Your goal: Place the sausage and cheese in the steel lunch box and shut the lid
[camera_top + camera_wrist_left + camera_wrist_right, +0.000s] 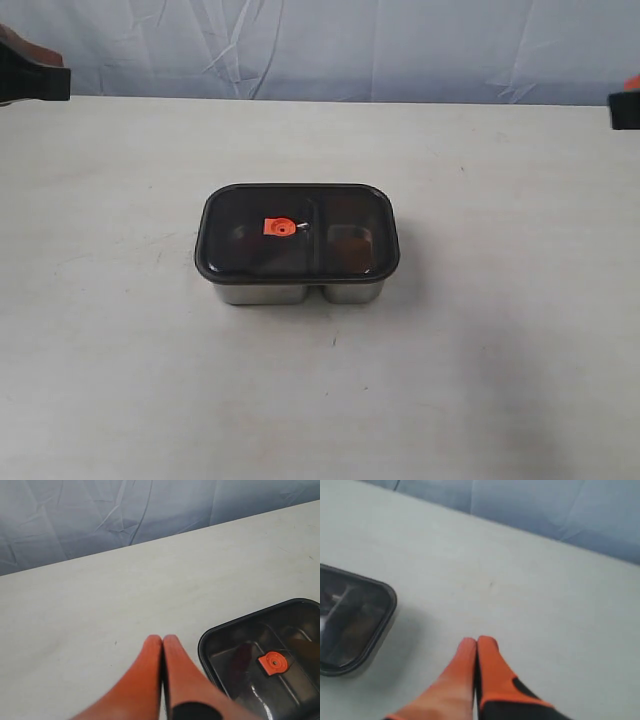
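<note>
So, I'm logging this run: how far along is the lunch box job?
Done: the lid sits flat on the steel lunch box, covering both compartments. Dim shapes show through it, too murky to name. In hand: nothing. The left gripper and right gripper are shut, empty and clear of the box. Left: seemingly nothing.

The left fingers [150, 652] are orange and pressed flat together, tip against tip, with nothing between them. One of them carries a black patch back from its tip. The right fingers [465, 655] are likewise closed tip to tip and empty, with black behind the orange on one. In the exterior view only a dark end of the left arm [35, 75] and of the right arm [626, 105] shows, at opposite edges, well apart.
</note>
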